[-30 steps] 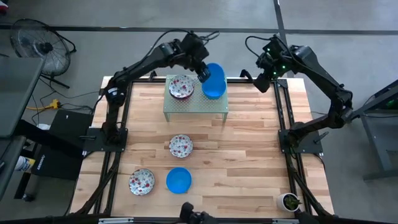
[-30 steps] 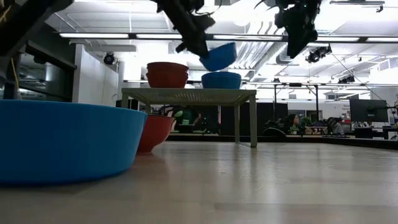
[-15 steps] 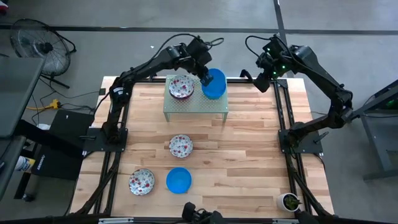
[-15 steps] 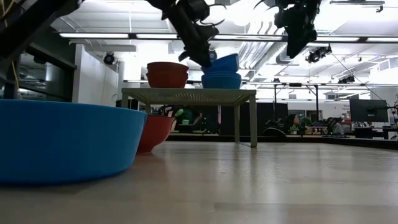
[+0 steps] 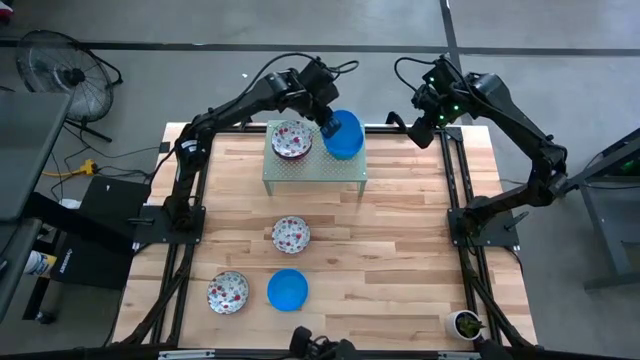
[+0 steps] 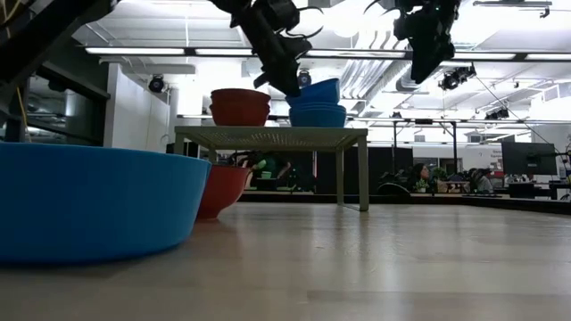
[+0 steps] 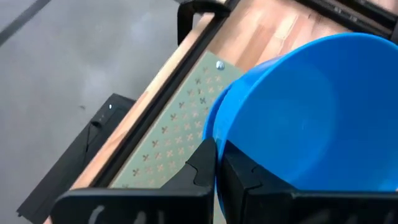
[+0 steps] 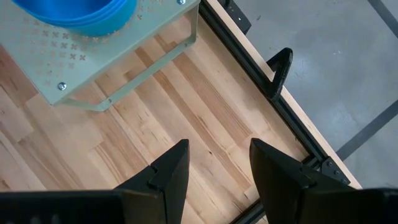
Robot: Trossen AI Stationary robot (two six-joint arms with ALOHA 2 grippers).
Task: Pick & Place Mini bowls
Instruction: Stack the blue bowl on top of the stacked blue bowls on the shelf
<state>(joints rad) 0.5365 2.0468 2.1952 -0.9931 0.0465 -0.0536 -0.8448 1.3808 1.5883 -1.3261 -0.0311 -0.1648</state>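
On the pale green rack at the table's far side stand a stack of floral mini bowls and a stack of blue ones. My left gripper is shut on the top blue bowl of that stack. Two floral bowls and a blue bowl rest on the wooden table nearer the front. My right gripper hangs open above the table's far right corner, with nothing between its fingers. My left gripper pinches the blue bowl's rim on the side toward the floral stack, one finger inside the bowl and one outside. The fingers slant down from the far left. The bowl sits slightly tilted in the blue bowl below it.
The rack's legs stand on the table ahead of my right gripper. Black frame rails run along both table sides. A small potted plant stands at the near right corner. Bare wood lies on the table's right half.
My left gripper has gone down with the blue bowl, which hung tilted above the rack and now sits on the blue stack. Over the last half second it has kept still, fingers on the rim.
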